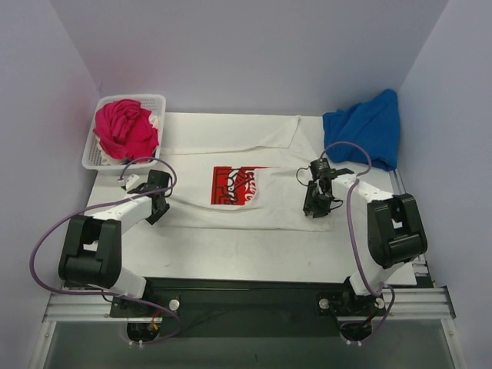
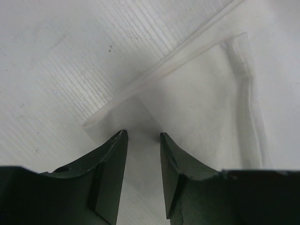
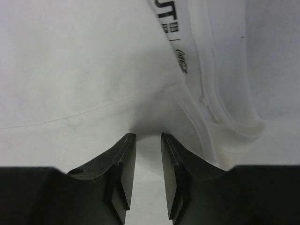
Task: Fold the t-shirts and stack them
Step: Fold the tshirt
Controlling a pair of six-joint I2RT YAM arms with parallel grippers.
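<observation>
- A large white cloth t-shirt with a red rectangular chest print [image 1: 234,187] lies spread mid-desk [image 1: 231,254], with a bare strip before its near hem.
- The left gripper [image 1: 159,201] is at the shirt's left edge and the right gripper [image 1: 315,206] at its right edge. Each is narrowly parted with white cloth in the gap; I cannot tell whether it is pinched.

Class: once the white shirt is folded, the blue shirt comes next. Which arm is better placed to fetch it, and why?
Right. The blue t-shirt lies at the far right, just beyond the right gripper; the left gripper sits across the white t-shirt, near the basket.
</observation>
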